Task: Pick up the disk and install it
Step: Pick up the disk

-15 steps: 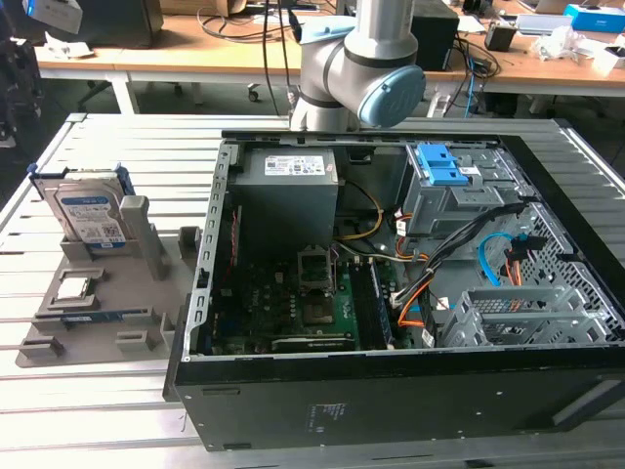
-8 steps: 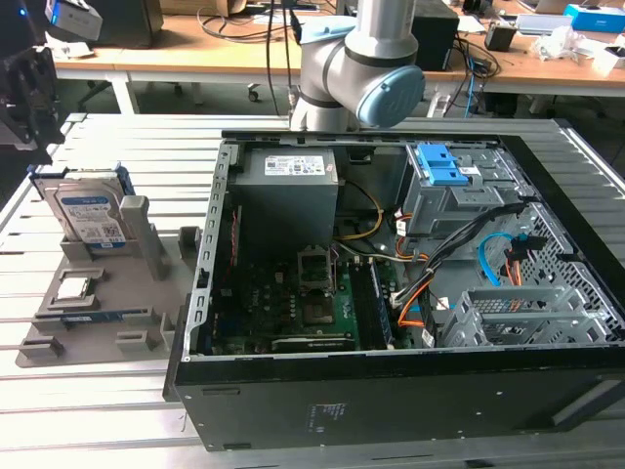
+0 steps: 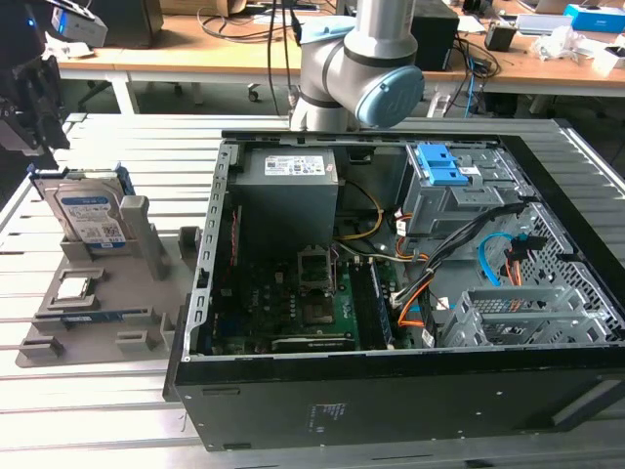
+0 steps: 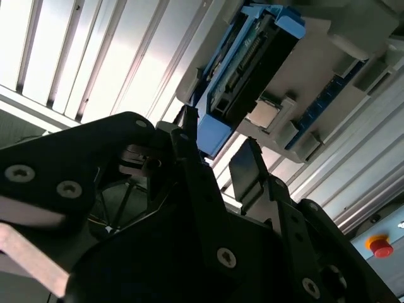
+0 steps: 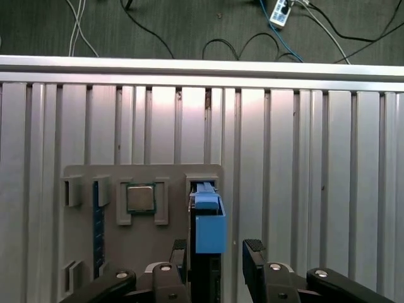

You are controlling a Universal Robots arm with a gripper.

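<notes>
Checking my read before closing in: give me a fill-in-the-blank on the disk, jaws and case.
The disk stands ___ in the grey holder. The gripper hangs over it with jaws ___. The computer case lies to the exterior view's ___ of the holder.
Missing words: upright; open; right.

The disk [image 3: 90, 213] stands in a holder [image 3: 137, 293] on the bench [image 3: 98, 415], at the exterior view's left. A computer case [image 3: 391, 391] lies right of it.
</notes>
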